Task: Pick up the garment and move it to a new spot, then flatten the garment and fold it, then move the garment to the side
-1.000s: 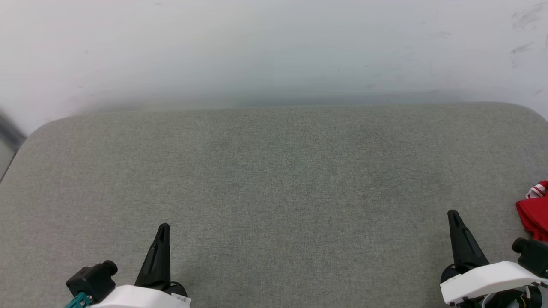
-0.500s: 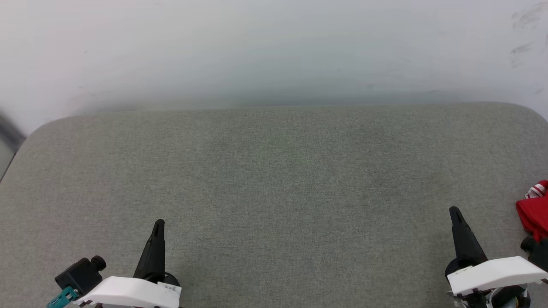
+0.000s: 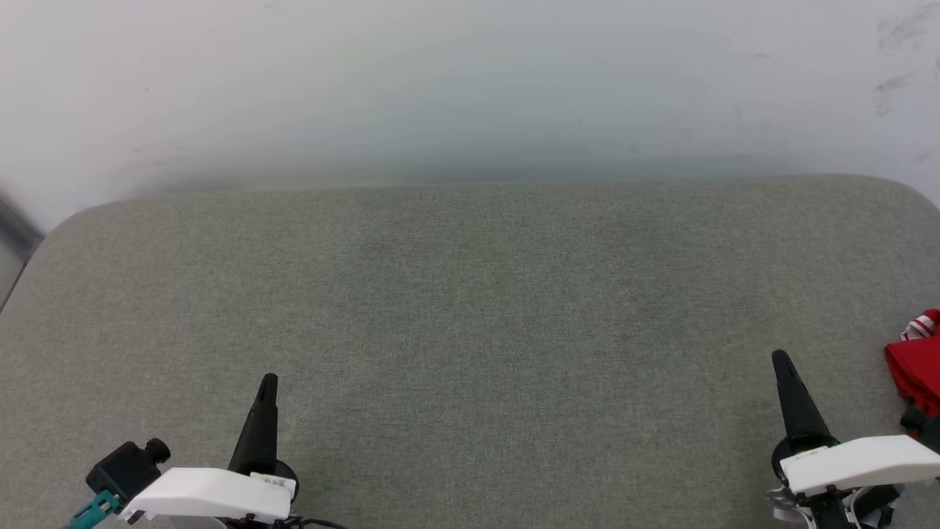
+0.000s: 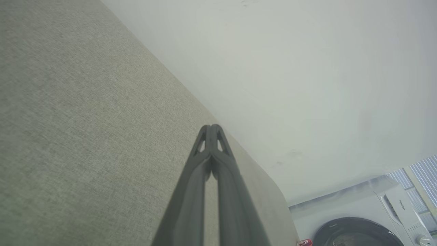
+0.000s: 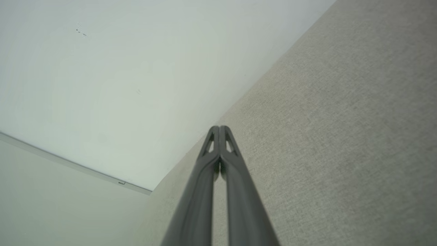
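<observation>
The garment (image 3: pixel 916 367), red with a bit of red-and-white striped trim, lies bunched at the far right edge of the head view, most of it cut off by the frame. My right gripper (image 3: pixel 780 358) points up just left of it, shut and empty; its wrist view shows the tips (image 5: pixel 219 128) pressed together over the grey fabric. At the lower left my left gripper (image 3: pixel 269 379) is also shut with nothing in it, tips (image 4: pixel 211 127) touching in its wrist view. A tiny red scrap of the garment (image 4: pixel 305 242) shows at the bottom of the left wrist view.
A wide grey fabric surface (image 3: pixel 470 308) with rounded far corners spreads in front of me, against a pale wall (image 3: pixel 470 81). A white washing machine (image 4: pixel 362 218) stands beyond the surface's end in the left wrist view.
Both arms have turned a little, the left drifting left. The garment has stayed put.
</observation>
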Controlling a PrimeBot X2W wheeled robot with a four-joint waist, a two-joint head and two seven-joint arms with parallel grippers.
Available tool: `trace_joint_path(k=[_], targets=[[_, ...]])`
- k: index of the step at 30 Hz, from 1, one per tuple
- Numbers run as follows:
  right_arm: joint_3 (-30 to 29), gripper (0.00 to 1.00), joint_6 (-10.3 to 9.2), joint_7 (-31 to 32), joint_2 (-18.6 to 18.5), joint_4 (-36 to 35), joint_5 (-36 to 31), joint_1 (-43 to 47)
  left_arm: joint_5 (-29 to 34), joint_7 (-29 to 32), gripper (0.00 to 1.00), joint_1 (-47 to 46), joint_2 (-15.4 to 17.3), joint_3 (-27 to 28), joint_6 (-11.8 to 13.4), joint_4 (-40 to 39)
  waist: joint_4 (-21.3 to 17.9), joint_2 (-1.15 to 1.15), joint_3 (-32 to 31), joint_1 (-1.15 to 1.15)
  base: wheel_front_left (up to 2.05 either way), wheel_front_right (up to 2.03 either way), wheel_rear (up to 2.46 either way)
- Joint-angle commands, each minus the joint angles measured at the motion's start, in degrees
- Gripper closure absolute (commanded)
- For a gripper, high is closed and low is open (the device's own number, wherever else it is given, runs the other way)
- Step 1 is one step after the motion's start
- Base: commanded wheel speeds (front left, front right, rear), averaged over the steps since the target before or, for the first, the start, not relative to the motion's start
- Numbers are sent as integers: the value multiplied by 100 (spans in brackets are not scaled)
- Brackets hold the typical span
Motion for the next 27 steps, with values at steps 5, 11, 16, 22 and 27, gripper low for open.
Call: trace_joint_path(k=[5,11,16,22,27], targets=[[-33,100,1,82,18,5,461,-182,-466,121,100,-203,28,52,-12,32,-2,0,0,-1,0,0,0],[-51,100,1,148,22,48,835,-218,-838,216,100,-268,31,88,-13,95,-4,0,1,-1,0,0,0],[-62,100,1,191,24,77,1074,-236,-1077,276,100,-296,31,111,-14,136,-6,0,1,-1,0,0,0],[-78,100,1,247,27,122,1414,-259,-1413,371,100,-353,30,144,-15,194,-8,0,1,-1,0,0,0],[-88,100,1,293,30,155,1686,-291,-1677,437,100,-392,28,169,-14,239,-10,0,1,-1,0,0,0]])
